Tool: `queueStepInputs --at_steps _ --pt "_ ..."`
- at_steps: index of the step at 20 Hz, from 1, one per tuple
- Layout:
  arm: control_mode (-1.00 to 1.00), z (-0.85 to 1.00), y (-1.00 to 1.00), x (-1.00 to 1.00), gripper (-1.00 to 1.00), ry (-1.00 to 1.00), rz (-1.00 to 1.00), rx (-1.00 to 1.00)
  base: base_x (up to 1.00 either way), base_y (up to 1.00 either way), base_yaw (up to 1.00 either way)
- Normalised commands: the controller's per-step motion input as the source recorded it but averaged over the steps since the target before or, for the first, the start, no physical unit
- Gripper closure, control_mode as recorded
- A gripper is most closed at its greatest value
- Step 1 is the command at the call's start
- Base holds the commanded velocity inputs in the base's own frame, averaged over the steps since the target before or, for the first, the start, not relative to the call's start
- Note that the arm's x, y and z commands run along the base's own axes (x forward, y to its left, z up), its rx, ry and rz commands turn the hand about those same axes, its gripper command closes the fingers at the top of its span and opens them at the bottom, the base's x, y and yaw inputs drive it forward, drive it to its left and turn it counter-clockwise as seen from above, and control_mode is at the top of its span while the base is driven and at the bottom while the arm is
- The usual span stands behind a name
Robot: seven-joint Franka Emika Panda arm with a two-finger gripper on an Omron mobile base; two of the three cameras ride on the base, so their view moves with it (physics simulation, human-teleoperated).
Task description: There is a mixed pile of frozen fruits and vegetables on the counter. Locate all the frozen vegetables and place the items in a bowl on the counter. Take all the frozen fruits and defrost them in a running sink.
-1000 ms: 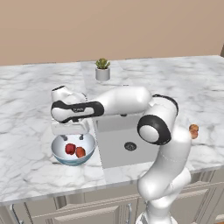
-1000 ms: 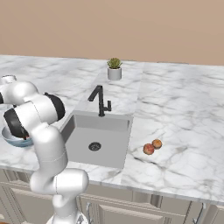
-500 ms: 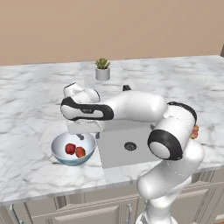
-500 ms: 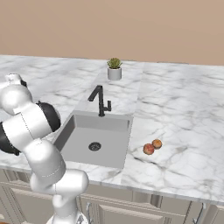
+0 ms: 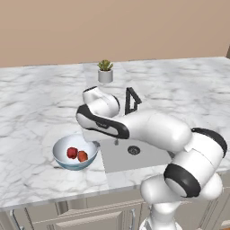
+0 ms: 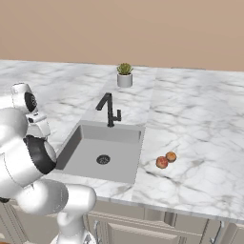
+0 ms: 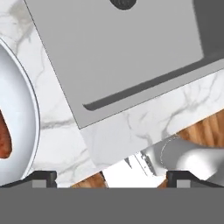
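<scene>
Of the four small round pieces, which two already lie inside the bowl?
The two redder pieces: the dark red piece and the orange-red piece in the bowl. The two paler peach balls lie on the counter, right of the sink.

I see the sink (image 6: 102,147) set into the counter (image 6: 200,124), with the faucet (image 6: 110,108) at its back edge and a potted plant (image 6: 125,75) further behind. Left of the sink sits the bowl (image 5: 74,152), holding two vegetables (image 5: 77,154). Right of the sink, two fruits (image 6: 166,159) lie side by side, possibly touching.
</scene>
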Motion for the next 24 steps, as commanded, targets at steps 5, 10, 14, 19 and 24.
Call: queueStepInputs --at_steps 5,10,14,19,24 --pt "-1.0 0.0 -0.59 0.05 -1.0 0.06 0.13 0.1 0.0 0.0 0.0" --pt "-1.0 0.0 -0.46 0.0 -1.0 0.07 0.25 0.05 0.0 0.0 0.0" --pt "-1.0 0.0 -0.32 -0.01 -1.0 0.13 0.23 0.01 0.0 0.0 0.0" --pt "-1.0 -0.02 -0.45 0.01 -1.0 0.04 0.13 0.06 0.0 0.0 0.0" --pt "-1.0 -0.03 -0.6 0.16 -1.0 0.01 0.09 0.12 0.0 0.0 0.0"
